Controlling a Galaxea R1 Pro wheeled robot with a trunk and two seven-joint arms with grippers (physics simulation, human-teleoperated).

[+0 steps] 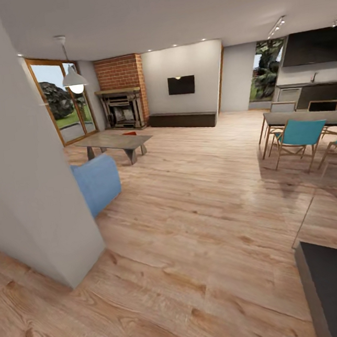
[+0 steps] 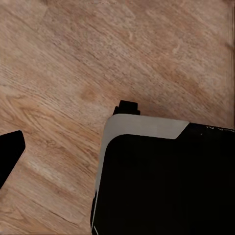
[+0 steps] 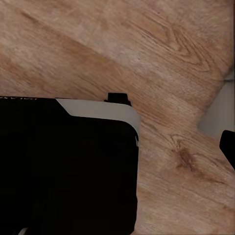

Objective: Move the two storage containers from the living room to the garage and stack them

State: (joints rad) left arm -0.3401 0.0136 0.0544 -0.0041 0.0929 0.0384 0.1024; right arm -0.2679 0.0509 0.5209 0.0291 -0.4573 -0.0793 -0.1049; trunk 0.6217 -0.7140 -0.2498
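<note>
Standing on the light wood plank floor at the edge of the living room, a grey wall corner close on my left. Ahead and to the left: blue sofa, then a low coffee table, beyond it the brick fireplace, the wall TV and the glass doors. A small red shape shows just beyond the far edge of the table; I judge it to be one of the storage containers, though it is too small to be sure, and I cannot pick out a second one. Dining table and teal chairs lie off to my right. Both wrist cameras look down past my dark base onto planks; a black tip shows at the edge of each, likely a finger, so I cannot tell whether either gripper is parted or closed. Neither appears to carry anything. Handling judgement: thin-walled open bins should be light but flexible, walls prone to bow under a squeeze. I would pinch one long rim near its middle, or take opposite rims with both arms, and keep it level. First, drive closer to the table.
</note>
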